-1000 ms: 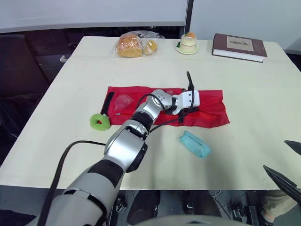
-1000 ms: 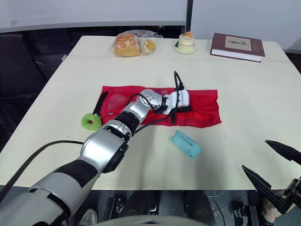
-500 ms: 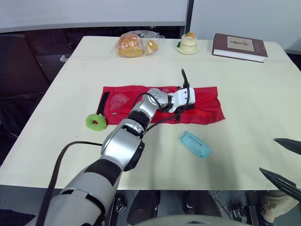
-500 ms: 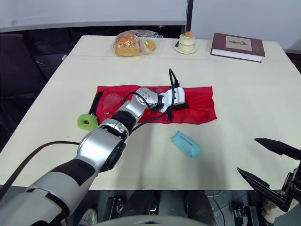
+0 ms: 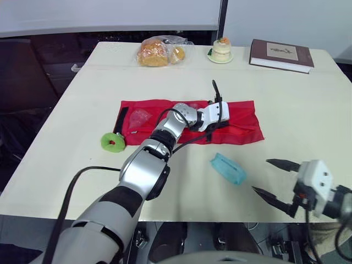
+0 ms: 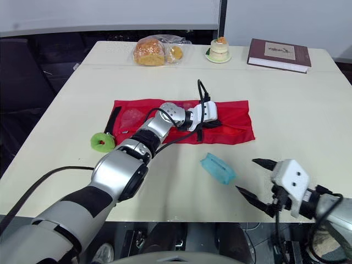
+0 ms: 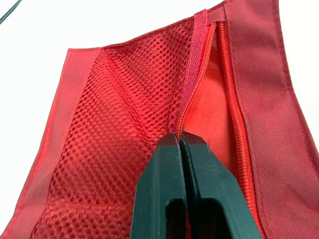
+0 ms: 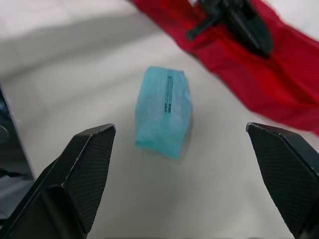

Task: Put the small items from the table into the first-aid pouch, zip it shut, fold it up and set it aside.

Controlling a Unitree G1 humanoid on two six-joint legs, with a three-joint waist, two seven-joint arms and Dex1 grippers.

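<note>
**Left eye view: pouch mouth pinched, right gripper lined up on the teal packet**

The pale table (image 5: 308,99) carries the red first-aid pouch (image 5: 242,118) spread flat at its centre. The left gripper (image 7: 181,138) reaches over the pouch, fingers pressed together on the zipper edge of the mesh pocket. Beside that pinch the zipper gapes, showing the red lining.

The right gripper (image 6: 248,175) hovers over the table's near edge with its fingers spread wide, holding nothing. It sits at about 4 o'clock from the teal packet (image 6: 218,168) and just beside it. The packet lies on bare table at about 5 o'clock from the pouch's middle, apart from the fabric. A green roll (image 6: 102,142) rests at about 8 o'clock, near the pouch's left end.

The step in hand appears to be picking up the packet.

- The wrapper looks soft, so the fingers should straddle its narrow width and close gently at mid-length.
- They should come down low enough to catch the body, not only the film.
- The left pinch should lift the zipper edge so the mouth gapes for the packet to slide in end first.
</note>
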